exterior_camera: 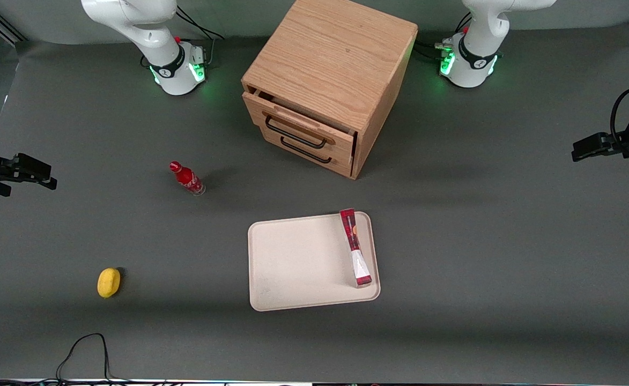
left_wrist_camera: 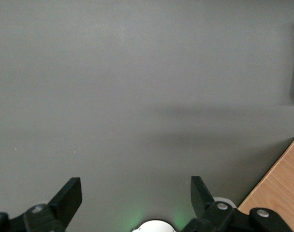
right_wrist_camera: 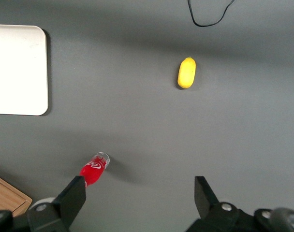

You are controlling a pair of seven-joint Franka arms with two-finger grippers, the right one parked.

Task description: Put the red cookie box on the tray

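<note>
Grey matting covers the whole worktop [exterior_camera: 480, 241], dull and even from one end to the other. Near its middle lies the large pale beige-pink rectangular tray with rounded corners and a low raised rim [exterior_camera: 293, 262], and on it rests the thin red cookie box with a white-grey panel and a small orange mark [exterior_camera: 356, 247]. The box stands on its narrow long edge along the tray's side toward the working arm's end, one short end close to the rim nearest the front camera, the other up by the rim nearest the cabinet. Farther from the front camera than the tray stands the oak-coloured wooden drawer cabinet with two black wire handles [exterior_camera: 325, 80], turned at an angle, its upper drawer pulled out a little. Toward the parked arm's end a small red bottle with white lettering [exterior_camera: 187, 178] stands upright, and nearer the front camera than that bottle lies a yellow oval lemon-like object [exterior_camera: 109, 282]; both sit well apart from the tray. The working arm's black claw [exterior_camera: 587, 147] hangs off at the working arm's end of the worktop, well apart from tray and box, holding nothing. Seen from the wrist, its two dark fingers [left_wrist_camera: 69, 195] are spread wide over bare grey matting, with a corner of the wooden cabinet just beside them.
</note>
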